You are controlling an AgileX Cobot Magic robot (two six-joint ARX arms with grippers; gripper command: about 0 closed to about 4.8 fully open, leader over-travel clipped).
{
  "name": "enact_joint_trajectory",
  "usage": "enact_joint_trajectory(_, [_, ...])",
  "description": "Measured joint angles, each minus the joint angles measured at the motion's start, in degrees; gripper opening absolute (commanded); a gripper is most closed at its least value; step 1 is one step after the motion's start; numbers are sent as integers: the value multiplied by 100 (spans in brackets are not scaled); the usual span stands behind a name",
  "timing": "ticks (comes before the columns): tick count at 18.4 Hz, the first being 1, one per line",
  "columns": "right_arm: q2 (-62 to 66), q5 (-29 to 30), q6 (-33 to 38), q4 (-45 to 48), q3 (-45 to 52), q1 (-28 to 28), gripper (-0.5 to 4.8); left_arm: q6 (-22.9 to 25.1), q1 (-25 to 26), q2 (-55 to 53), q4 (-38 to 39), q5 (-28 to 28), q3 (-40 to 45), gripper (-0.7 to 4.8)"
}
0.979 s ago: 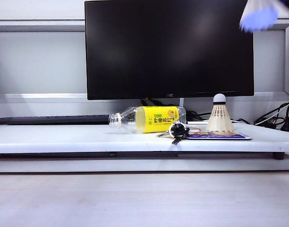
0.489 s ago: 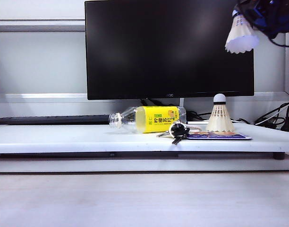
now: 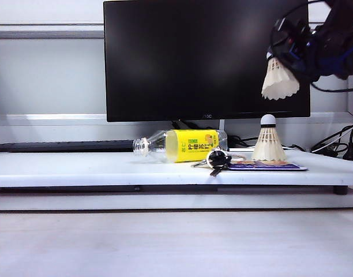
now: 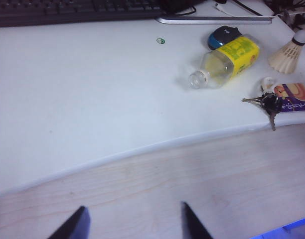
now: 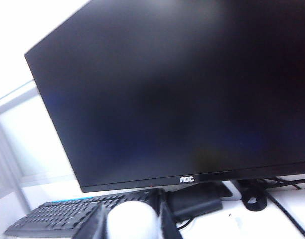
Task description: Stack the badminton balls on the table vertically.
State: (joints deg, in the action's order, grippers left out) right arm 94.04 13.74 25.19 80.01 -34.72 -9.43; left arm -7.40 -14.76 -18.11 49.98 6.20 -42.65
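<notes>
2 badminton balls in play: one (image 3: 269, 140) upright on table (image 3: 107, 167) near keys (image 3: 217, 158), other (image 3: 279, 77) clamped at cork in right gripper (image 3: 278, 57), above and slightly right of it. Best: center skirt over standing cork, lower slowly, keep vertical. Versus earlier frame: carried shuttlecock lower, more leftward. Left gripper (image 4: 132, 221) spread, empty, over front desk.

Right gripper (image 3: 278, 57) raised high above the desk's right end, its arm reaching in from the right, fingers (image 5: 167, 221) closed on a shuttlecock (image 3: 279, 79) hanging skirt-down. Left gripper (image 4: 132, 224) hovers off the desk's front edge, fingers (image 4: 73, 226) spread, empty.
</notes>
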Motion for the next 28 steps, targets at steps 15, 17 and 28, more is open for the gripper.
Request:
enact_joint_trajectory(15, [1158, -352, -258, 0, -509, -68, 93, 0, 0, -2, 0, -17, 0, 246])
enact_joint_trajectory(17, [1268, -363, -273, 2, -509, -68, 94, 0, 0, -2, -2, -17, 0, 246])
enact_joint_trajectory(28, [1384, -15, -271, -11, -509, -96, 94, 2, 0, 0, -2, -85, 0, 246])
